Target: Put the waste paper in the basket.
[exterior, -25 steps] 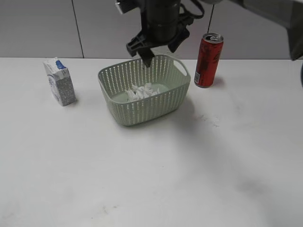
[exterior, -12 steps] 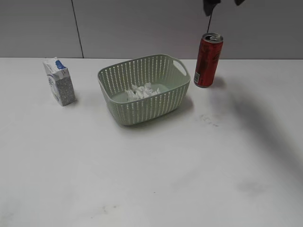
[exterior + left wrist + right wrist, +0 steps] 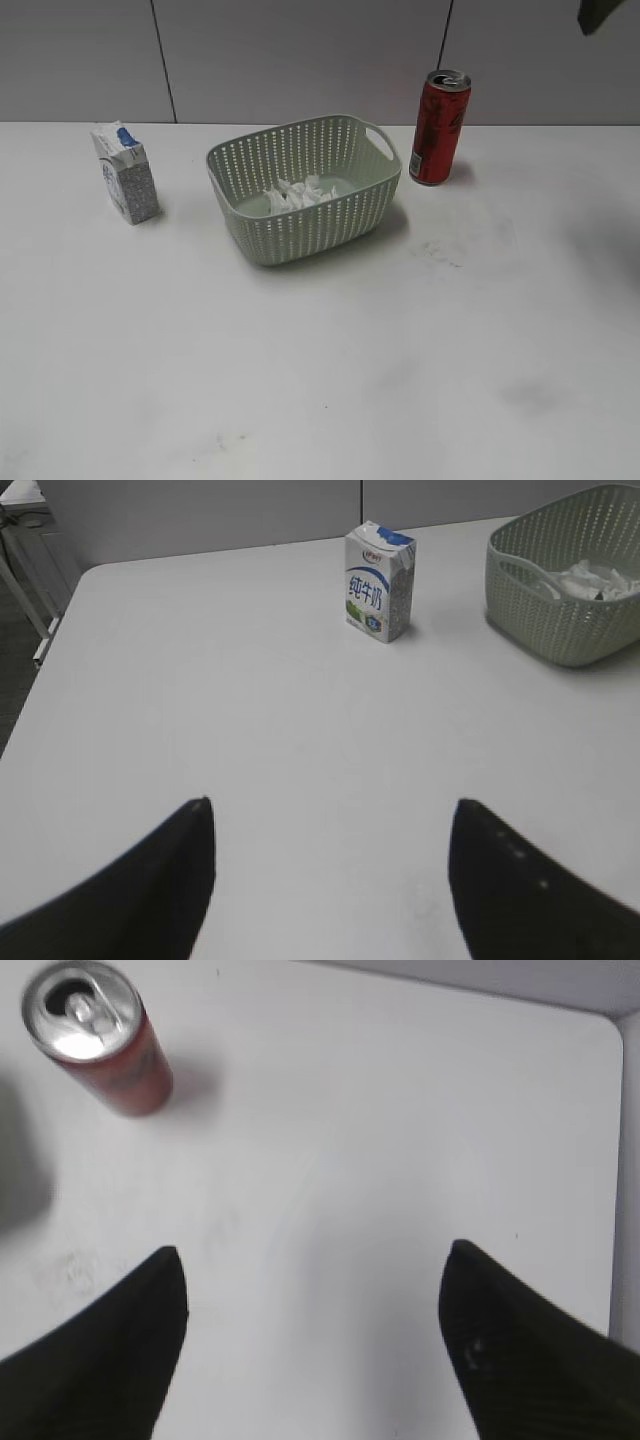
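The pale green basket (image 3: 250,215) stands mid-table with crumpled white waste paper (image 3: 300,193) lying inside it. In the left wrist view the basket (image 3: 560,630) is at the upper right with the waste paper (image 3: 595,578) in it. My left gripper (image 3: 332,810) is open and empty above bare table, well to the left of the basket. My right gripper (image 3: 315,1255) is open and empty above the table to the right of the red can. Only a dark bit of the right arm (image 3: 598,12) shows in the exterior view.
A red can (image 3: 440,127) stands right of the basket; it also shows in the right wrist view (image 3: 100,1040). A grey-white carton with a blue top (image 3: 126,173) stands left of the basket, also in the left wrist view (image 3: 379,583). The table's right edge (image 3: 612,1160) is near.
The right arm has risen from above the basket and swung away to the upper right, almost out of the exterior view. The paper stays in the basket.
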Action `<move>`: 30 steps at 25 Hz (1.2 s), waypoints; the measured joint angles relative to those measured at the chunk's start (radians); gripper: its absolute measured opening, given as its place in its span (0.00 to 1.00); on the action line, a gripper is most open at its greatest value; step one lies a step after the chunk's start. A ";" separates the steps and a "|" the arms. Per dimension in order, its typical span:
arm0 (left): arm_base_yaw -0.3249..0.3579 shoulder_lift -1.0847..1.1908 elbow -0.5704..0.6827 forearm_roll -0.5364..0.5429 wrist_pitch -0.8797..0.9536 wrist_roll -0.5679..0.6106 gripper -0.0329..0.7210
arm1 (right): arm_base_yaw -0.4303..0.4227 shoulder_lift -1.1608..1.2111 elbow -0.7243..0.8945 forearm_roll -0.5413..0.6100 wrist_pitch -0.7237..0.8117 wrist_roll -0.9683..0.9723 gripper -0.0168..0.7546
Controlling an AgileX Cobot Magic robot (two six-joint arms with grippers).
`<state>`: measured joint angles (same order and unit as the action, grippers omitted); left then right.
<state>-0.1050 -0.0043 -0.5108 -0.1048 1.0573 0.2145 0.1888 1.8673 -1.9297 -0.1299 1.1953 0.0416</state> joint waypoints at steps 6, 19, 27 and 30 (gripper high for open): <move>0.000 0.000 0.000 0.000 0.000 0.000 0.78 | -0.046 -0.196 0.332 0.008 -0.020 -0.032 0.79; 0.000 0.000 0.000 0.000 0.000 0.000 0.78 | -0.052 -0.723 1.091 0.027 -0.332 -0.042 0.79; 0.000 0.000 0.000 0.000 0.000 0.000 0.78 | -0.052 -1.023 1.381 0.130 -0.381 -0.042 0.79; 0.000 0.000 0.000 0.000 0.000 0.000 0.78 | -0.052 -1.131 1.453 0.144 -0.383 -0.042 0.79</move>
<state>-0.1050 -0.0043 -0.5108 -0.1048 1.0573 0.2145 0.1366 0.7367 -0.4762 0.0140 0.8124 0.0000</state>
